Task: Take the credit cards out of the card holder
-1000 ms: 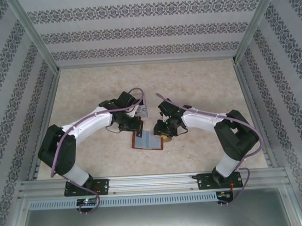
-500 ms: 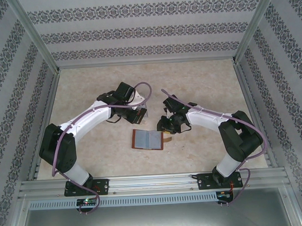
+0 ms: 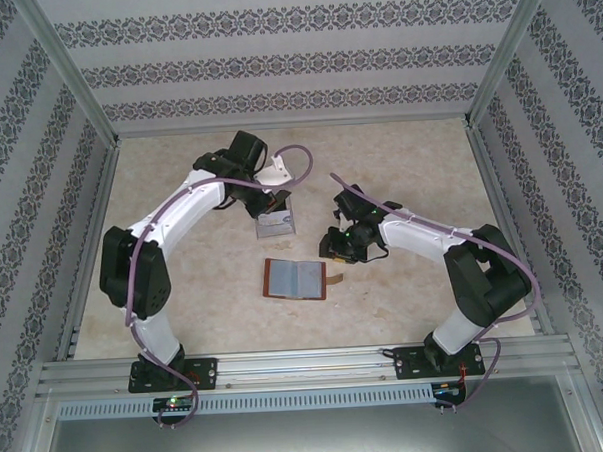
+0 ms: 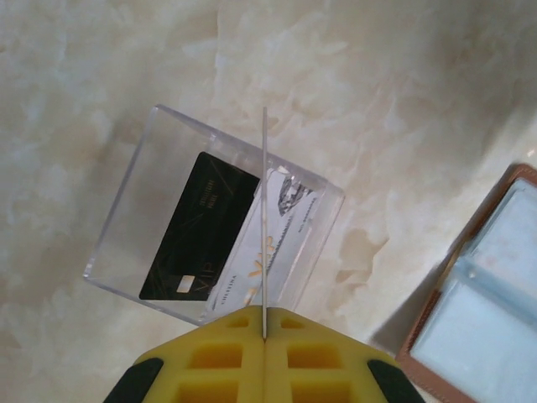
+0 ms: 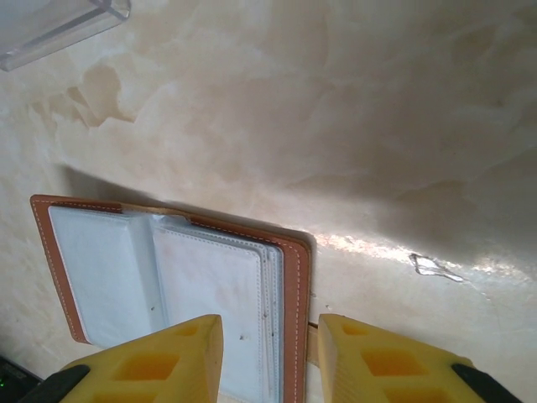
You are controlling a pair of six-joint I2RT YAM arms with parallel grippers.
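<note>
The brown card holder (image 3: 296,278) lies open on the table, grey-blue slots up, its strap tab (image 3: 334,279) pointing right. In the right wrist view the card holder (image 5: 168,277) sits just below my open right gripper (image 5: 270,353), whose yellow fingers straddle its right edge from above. My right gripper (image 3: 342,246) hovers at the holder's upper right. My left gripper (image 4: 265,323) is shut on a thin pale credit card (image 4: 264,218), seen edge-on, held upright over the clear tray (image 4: 126,210). A black card (image 4: 201,227) and a white card (image 4: 277,243) lie inside that tray.
The clear plastic tray (image 3: 274,223) stands just behind the holder, under the left gripper (image 3: 270,202). Its corner (image 5: 50,25) shows at the top left of the right wrist view. Patterned walls and metal rails enclose the marble-look table (image 3: 399,162).
My left gripper has carried the card away from the holder, back to above the clear tray. My right gripper has moved only a little, still at the holder's right edge.
</note>
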